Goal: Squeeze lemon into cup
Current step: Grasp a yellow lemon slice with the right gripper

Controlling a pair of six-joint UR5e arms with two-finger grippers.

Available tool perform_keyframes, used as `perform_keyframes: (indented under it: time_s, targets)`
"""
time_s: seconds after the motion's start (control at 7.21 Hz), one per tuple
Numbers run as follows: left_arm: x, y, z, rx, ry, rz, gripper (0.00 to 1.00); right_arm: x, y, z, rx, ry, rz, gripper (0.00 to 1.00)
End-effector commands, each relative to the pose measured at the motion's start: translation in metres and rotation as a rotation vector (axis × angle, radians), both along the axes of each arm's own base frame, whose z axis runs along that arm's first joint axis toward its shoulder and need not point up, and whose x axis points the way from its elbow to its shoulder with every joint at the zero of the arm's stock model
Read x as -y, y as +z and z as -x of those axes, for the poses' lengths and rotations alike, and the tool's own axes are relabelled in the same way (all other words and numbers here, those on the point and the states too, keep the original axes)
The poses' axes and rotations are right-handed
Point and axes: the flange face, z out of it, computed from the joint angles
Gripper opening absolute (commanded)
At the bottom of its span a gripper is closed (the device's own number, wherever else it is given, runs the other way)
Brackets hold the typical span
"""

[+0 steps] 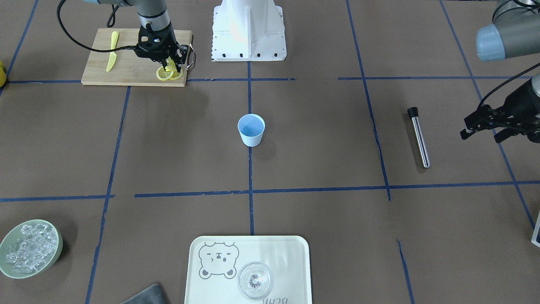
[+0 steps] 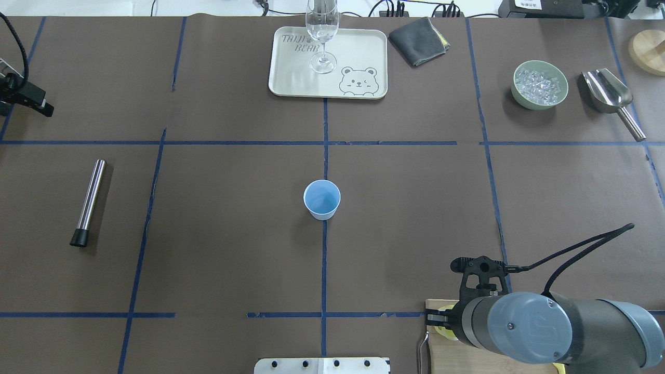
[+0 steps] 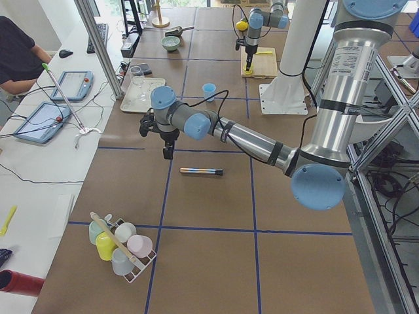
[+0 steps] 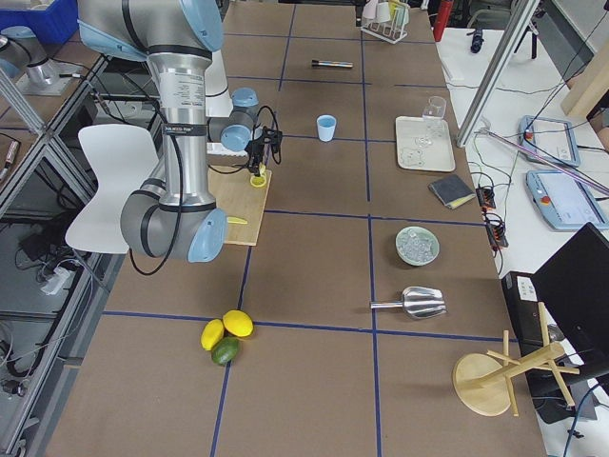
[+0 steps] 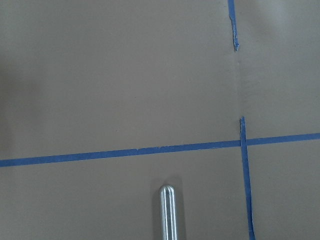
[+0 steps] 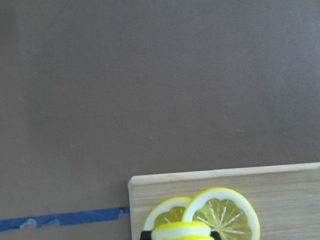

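Note:
The light blue cup point(image 1: 251, 130) stands upright at the table's middle and also shows in the overhead view point(image 2: 322, 199). Three lemon slices are at the corner of the wooden cutting board point(image 1: 135, 57). Two slices point(image 6: 225, 212) lie flat and overlapping. My right gripper point(image 1: 171, 66) is down on the board and shut on the third lemon slice point(image 6: 181, 230), which stands on edge between the black fingertips point(image 6: 145, 234). My left gripper point(image 1: 481, 128) hangs open and empty far from the cup, at the table's side.
A slim yellow knife point(image 1: 112, 50) lies on the board. A steel rod with a black cap point(image 1: 419, 137) lies near my left gripper. A tray point(image 1: 202, 287) holds a clear glass point(image 1: 255, 280). A green bowl of ice point(image 1: 29, 249) and a metal scoop point(image 2: 608, 91) are at the far side.

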Motion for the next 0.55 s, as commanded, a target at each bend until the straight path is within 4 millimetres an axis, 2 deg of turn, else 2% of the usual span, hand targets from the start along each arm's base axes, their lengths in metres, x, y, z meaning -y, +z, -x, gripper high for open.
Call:
perform_keyframes:
  time_s: [0.0,0.42]
  targets:
    - [-0.0002,-0.0006,0.0001,0.000,0.000,-0.001,1.00,0.0025,-0.0058,-0.0049,0.011,0.007,-0.002,0.47]
    - [0.0002,-0.0015,0.0000,-0.001,0.000,-0.002,1.00,0.0110,-0.0110,-0.0071,0.024,0.018,0.007,0.49]
